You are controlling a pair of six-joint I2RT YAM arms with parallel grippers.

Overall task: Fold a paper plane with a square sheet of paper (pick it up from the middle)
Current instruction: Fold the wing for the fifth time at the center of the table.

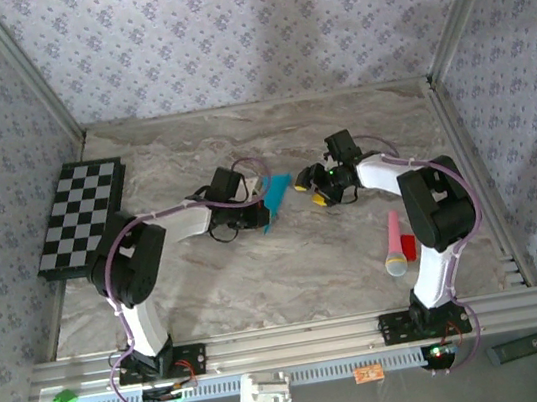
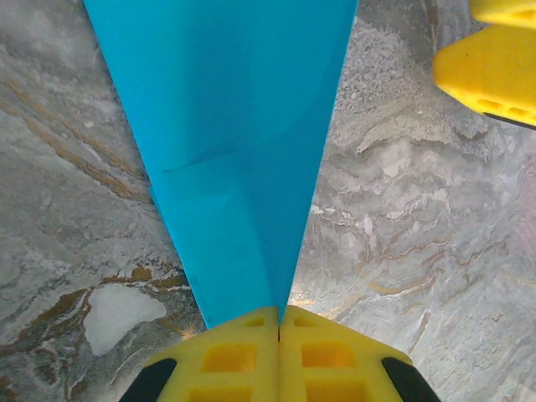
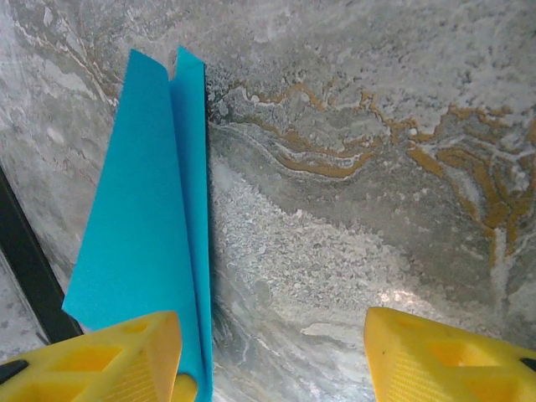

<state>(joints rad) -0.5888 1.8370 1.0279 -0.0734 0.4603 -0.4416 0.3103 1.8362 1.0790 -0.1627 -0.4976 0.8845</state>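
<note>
Gripping the narrow tip of the teal paper plane (image 2: 234, 167), the left jaws are clamped fully together, their yellow fingers (image 2: 226, 360) meeting with the paper pinched in the seam between them. We see the plane at the middle of the marbled table (image 1: 290, 279), between the two arms, widening as it runs away from the left jaws. The right jaws stand well apart and hold nothing. One of their yellow fingers (image 3: 109, 360) sits just beside the plane's long edge, though we cannot tell whether it touches, and the other is over bare table. From the right wrist we make out two folded flaps lying side by side along a crease. A black-and-white checkered board (image 1: 82, 217) lies at the table's left edge, and a pink stick (image 1: 396, 241) and a red block rest beside the right arm (image 1: 431, 207).
</note>
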